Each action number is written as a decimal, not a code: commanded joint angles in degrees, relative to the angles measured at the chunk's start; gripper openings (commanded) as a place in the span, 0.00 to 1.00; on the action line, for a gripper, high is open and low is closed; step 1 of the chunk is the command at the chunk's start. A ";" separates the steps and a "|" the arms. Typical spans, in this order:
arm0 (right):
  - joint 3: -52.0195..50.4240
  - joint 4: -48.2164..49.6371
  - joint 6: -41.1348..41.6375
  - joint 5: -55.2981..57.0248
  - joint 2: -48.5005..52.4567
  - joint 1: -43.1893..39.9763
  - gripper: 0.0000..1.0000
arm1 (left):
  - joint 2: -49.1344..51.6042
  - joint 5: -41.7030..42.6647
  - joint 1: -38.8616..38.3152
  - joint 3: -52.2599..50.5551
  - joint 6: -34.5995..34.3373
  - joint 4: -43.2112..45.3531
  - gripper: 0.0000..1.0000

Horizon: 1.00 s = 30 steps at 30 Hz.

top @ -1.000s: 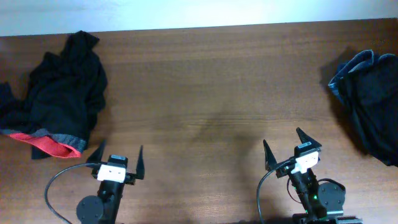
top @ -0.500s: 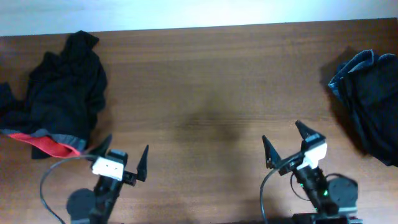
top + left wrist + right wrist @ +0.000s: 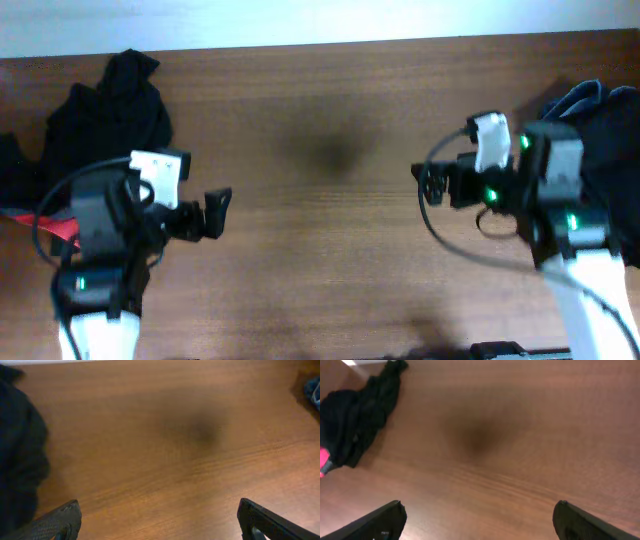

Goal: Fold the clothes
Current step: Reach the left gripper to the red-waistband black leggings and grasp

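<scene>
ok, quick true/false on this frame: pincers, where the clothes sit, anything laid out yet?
1. The left pincer and right pincer are both open and empty. True.
2. The black pile lies on the left arm's side, the navy pile on the right arm's. True.
3. A garment is spread flat mid-table. False: both piles sit crumpled at the table's ends.
4. The navy pile shows a red edge. False: the red lining is at the black pile's edge.

Two clothes heaps (image 3: 108,122) (image 3: 620,150) (both dark) — two grippers (image 3: 216,203) (image 3: 427,181)
</scene>
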 commanded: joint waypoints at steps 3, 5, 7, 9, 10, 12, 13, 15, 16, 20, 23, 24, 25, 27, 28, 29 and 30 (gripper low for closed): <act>3.82 -2.51 0.07 -11.47 11.28 -0.37 0.99 | 9.01 4.00 -0.24 1.09 -0.24 -1.42 0.99; 3.82 -2.01 -0.04 -15.02 14.91 -0.37 0.99 | 12.15 4.31 -0.24 1.09 -0.22 -1.55 0.99; 3.85 -1.81 -0.20 -15.06 17.79 -0.37 0.99 | 15.21 1.70 -0.24 1.09 -0.26 -1.68 0.99; 3.85 -1.84 -0.22 -15.06 20.04 -0.37 0.99 | 17.55 -3.87 -0.24 1.09 -1.81 -2.19 0.99; 3.85 -1.84 -0.57 -15.04 20.92 -0.37 0.99 | 18.62 -8.22 -0.22 1.09 -4.68 -2.62 1.00; 3.82 -1.86 -1.64 -15.02 22.08 -0.37 0.99 | 20.63 -17.55 -0.22 1.09 -9.94 -4.11 0.99; 3.82 -1.84 -2.03 -15.02 22.25 -0.37 0.99 | 21.35 -20.90 -0.22 1.09 -11.23 -4.72 0.99; 3.82 -1.57 -2.36 -14.27 22.34 -0.37 0.99 | 22.60 -26.75 -0.24 1.09 -12.68 -5.53 0.99; 3.85 -1.25 -2.34 -13.70 22.34 -0.37 0.99 | 23.15 -29.64 -0.22 1.09 -13.03 -5.57 0.99; 3.85 -0.09 -2.36 -13.29 22.34 -0.37 0.99 | 23.91 -40.04 -0.22 1.09 -13.00 -5.20 0.99; 3.82 1.31 -2.34 -13.29 22.34 -0.37 0.99 | 23.91 -45.09 -0.22 1.09 -13.00 -5.03 0.99; 3.82 1.66 -2.34 -13.29 22.34 -0.37 0.99 | 23.91 -45.29 -0.22 1.09 -12.98 -5.09 0.99; 3.82 2.03 -2.32 -13.31 22.34 -0.37 0.99 | 23.91 -45.70 -0.22 1.09 -13.00 -5.20 0.98; 3.82 2.54 -2.34 -13.29 22.34 -0.37 0.99 | 23.91 -47.17 -0.22 1.09 -13.00 -5.95 0.96; 3.82 2.71 -2.34 -13.29 22.34 -0.37 0.99 | 23.91 -48.00 -0.22 1.09 -13.03 -6.45 0.94; 3.85 2.84 -2.34 -13.29 22.34 -0.37 0.99 | 23.91 -48.70 -0.22 1.09 -13.05 -6.86 0.93; 3.82 2.99 -2.34 -13.25 22.34 -0.37 0.99 | 23.91 -49.55 -0.22 1.09 -13.49 -7.50 0.91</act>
